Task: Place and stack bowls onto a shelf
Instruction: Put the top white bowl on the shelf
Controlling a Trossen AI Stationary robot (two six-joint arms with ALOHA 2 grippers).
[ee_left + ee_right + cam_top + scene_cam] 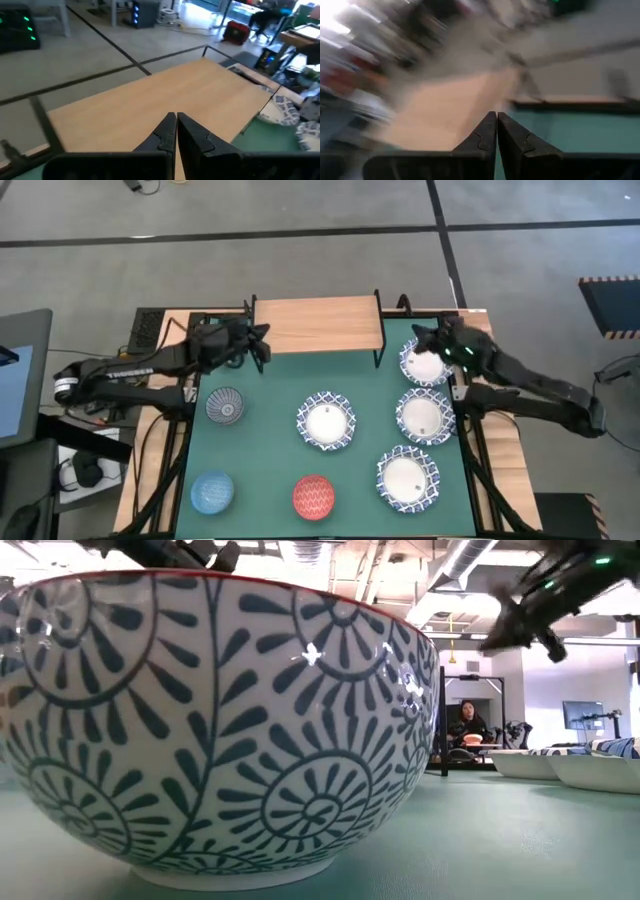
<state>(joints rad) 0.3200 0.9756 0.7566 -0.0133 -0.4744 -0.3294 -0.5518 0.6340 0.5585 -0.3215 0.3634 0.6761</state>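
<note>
The shelf (318,325), a light-wood board on thin black legs, stands at the far edge of the green table (270,460). Several wide white bowls with blue-patterned rims (325,421) (424,416) (407,478) (424,364) rest on their bases on the table's middle and right. A grey-patterned bowl (225,406), a light blue bowl (212,491) and a red bowl (313,497) sit on the left and near side. My left gripper (262,340) hovers shut by the shelf's left end, above its board (160,100). My right gripper (418,332) hovers shut by the shelf's right end, above the far-right white bowl.
In the low view the red-rimmed bowl (220,720) fills the near foreground, and white bowls (560,765) show low on the right. A person sits in the room far behind the table. The table's side rails and cables lie at its left and right edges.
</note>
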